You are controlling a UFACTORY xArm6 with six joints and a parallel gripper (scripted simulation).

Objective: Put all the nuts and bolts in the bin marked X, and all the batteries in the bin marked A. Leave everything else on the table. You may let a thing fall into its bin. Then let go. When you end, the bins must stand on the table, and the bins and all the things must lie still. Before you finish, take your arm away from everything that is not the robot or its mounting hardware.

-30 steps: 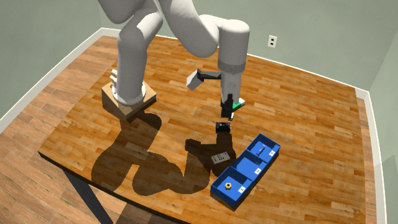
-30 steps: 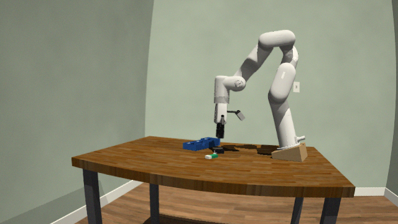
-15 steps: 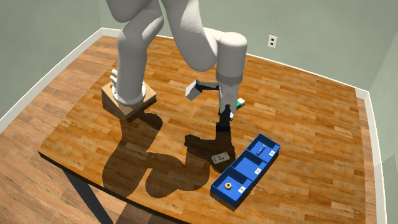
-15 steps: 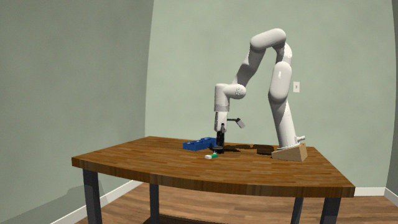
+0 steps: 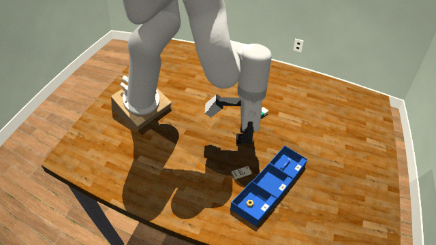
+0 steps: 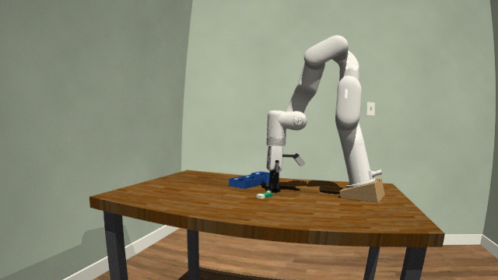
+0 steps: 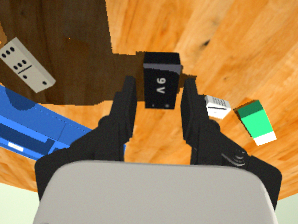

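Note:
A black block battery point(image 7: 161, 80) lies on the table, and in the wrist view it sits between my fingertips with a small gap on each side. My gripper point(image 7: 159, 90) is lowered to the table around it, half open and not clamped. In the top view the gripper point(image 5: 246, 137) stands just left of the blue three-part bin point(image 5: 269, 185) and mostly hides the battery. A brass nut point(image 5: 249, 203) lies in the bin's near compartment. A small part point(image 5: 285, 164) lies in the far compartment. The bin's labels are too small to read.
A white domino point(image 5: 241, 172) lies between the gripper and the bin. A green and white eraser point(image 7: 256, 121) and a small white piece point(image 7: 216, 107) lie just right of my right finger. The arm's base block point(image 5: 141, 110) stands at the back left.

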